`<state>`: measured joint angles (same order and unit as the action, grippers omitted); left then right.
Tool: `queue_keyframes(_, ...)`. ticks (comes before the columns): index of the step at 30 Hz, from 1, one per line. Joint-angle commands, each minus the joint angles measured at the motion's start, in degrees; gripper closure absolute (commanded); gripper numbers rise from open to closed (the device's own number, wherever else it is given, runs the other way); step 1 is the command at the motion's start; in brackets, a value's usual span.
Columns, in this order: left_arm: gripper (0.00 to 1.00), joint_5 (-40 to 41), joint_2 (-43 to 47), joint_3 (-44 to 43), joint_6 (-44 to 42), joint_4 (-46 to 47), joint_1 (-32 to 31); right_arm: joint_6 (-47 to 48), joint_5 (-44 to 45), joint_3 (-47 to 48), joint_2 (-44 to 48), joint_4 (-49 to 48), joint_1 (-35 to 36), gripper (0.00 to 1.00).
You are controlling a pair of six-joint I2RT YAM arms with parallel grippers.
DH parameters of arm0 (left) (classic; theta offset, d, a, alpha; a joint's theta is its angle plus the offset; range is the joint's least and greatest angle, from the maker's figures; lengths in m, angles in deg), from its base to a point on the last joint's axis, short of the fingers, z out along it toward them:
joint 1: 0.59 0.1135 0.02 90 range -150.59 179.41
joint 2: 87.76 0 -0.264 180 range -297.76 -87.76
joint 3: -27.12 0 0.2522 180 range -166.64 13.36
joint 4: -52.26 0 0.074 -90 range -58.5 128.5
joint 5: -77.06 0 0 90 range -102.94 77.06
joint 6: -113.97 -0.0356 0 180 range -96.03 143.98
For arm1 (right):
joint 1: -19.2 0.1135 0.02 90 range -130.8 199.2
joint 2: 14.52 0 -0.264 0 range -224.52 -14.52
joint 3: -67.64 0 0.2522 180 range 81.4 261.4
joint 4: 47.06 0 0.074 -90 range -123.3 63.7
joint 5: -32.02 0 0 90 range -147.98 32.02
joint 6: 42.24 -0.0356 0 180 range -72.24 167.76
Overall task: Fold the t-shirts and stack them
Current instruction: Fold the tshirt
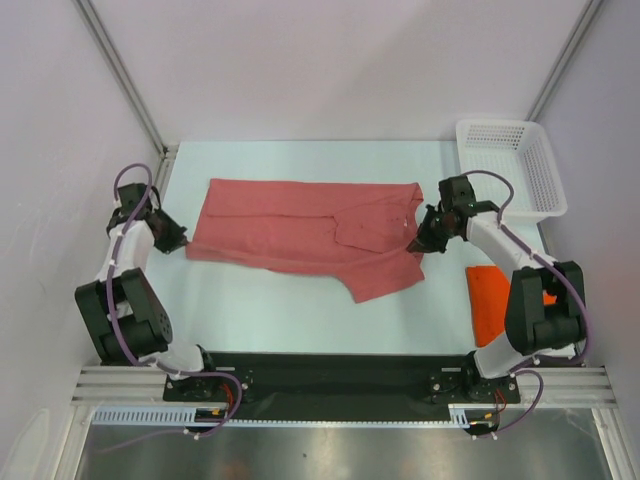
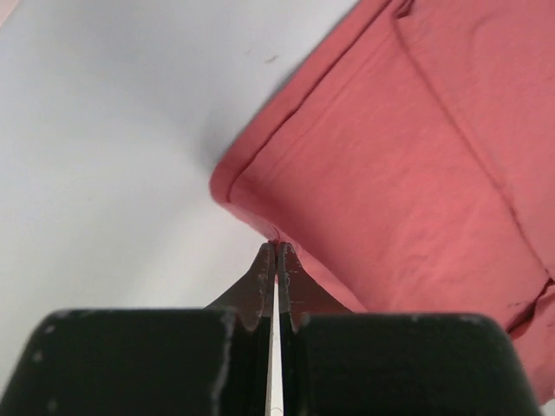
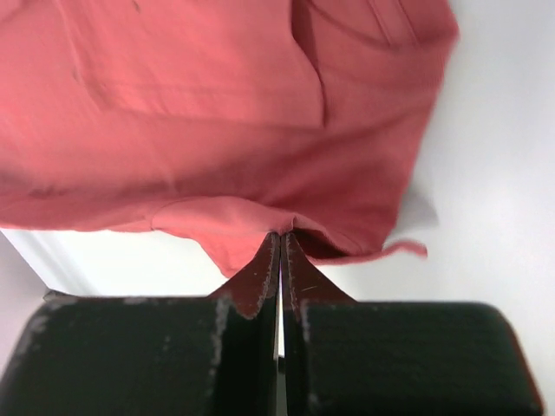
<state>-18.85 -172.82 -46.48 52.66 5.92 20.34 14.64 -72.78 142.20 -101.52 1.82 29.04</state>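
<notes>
The dusty pink-red t-shirt (image 1: 300, 235) lies partly folded across the middle of the table. My left gripper (image 1: 181, 240) is shut on its left edge; in the left wrist view the jaws (image 2: 277, 247) pinch the hem of the shirt (image 2: 408, 156). My right gripper (image 1: 420, 243) is shut on its right edge; in the right wrist view the jaws (image 3: 279, 236) pinch a lifted fold of the shirt (image 3: 217, 113). The orange t-shirt (image 1: 487, 300) lies as a small flat rectangle at the near right, partly behind the right arm.
A white perforated basket (image 1: 510, 165) stands at the far right corner. The table is pale blue-white (image 1: 300, 310), with white walls around it. The arm bases sit on a black rail at the near edge (image 1: 320, 375).
</notes>
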Motion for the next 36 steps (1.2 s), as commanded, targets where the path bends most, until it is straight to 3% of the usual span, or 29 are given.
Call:
queue_keyframes(1, 1.0, 1.52, -3.7, -5.81, 2.07, 0.85, -1.85, 2.98, -0.93, 6.78, -4.91, 0.13, -0.88, 1.0)
queue_keyframes(17, 1.0, 2.57, -20.4, -24.0, 4.1, -0.11, -3.7, 2.72, -1.71, 24.27, -18.73, 1.98, -2.37, 1.0)
queue_keyframes(24, 1.0, 4.15, -25.24, -27.79, 4.1, -1.43, -3.7, 2.1, -2.68, 29.81, -23.13, 2.06, -2.46, 1.0)
queue_keyframes(32, 1.0, 0.38, -30.08, -31.04, 4.53, -1.61, -3.96, 2.98, -1.98, 37.19, -28.48, 4.26, -2.46, 1.0)
queue_keyframes(36, 1.0, -0.24, -31.57, -32.19, 4.71, -1.52, -4.75, 4.82, -1.19, 46.22, -32.96, 8.73, -2.46, 1.0)
